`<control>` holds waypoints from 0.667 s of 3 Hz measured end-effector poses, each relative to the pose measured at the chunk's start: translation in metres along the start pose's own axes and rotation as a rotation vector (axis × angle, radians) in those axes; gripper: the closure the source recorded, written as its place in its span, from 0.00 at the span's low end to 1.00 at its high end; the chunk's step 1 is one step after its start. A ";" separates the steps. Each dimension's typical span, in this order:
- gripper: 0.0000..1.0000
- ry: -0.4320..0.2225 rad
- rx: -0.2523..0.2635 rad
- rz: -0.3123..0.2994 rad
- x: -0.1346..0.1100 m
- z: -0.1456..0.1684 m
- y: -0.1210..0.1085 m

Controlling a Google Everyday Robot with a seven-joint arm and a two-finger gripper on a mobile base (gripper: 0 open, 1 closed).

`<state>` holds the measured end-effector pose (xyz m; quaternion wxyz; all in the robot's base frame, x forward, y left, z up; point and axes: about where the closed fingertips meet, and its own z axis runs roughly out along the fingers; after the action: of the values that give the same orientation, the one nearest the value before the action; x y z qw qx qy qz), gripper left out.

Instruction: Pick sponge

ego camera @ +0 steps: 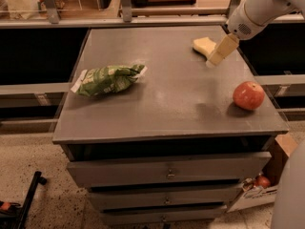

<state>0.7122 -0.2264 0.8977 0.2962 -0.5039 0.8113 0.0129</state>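
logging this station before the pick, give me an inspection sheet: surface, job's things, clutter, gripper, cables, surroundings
surface: grey cabinet top, flat, three things on it
job's things: sponge lying at the far right corner, not lifted
clutter: snack bag on the left side; apple near the right edge
gripper: gripper angled down at the sponge's near right end, holding nothing; contact with the sponge cannot be told
cables: nothing seen
surroundings: drawers under the top; cardboard box on the floor at right; black frame on the floor at lower left
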 end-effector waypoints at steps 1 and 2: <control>0.00 -0.052 -0.012 0.095 -0.005 0.032 -0.017; 0.00 -0.068 0.004 0.193 -0.006 0.055 -0.030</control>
<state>0.7647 -0.2187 0.8643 0.3219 -0.4221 0.8456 0.0566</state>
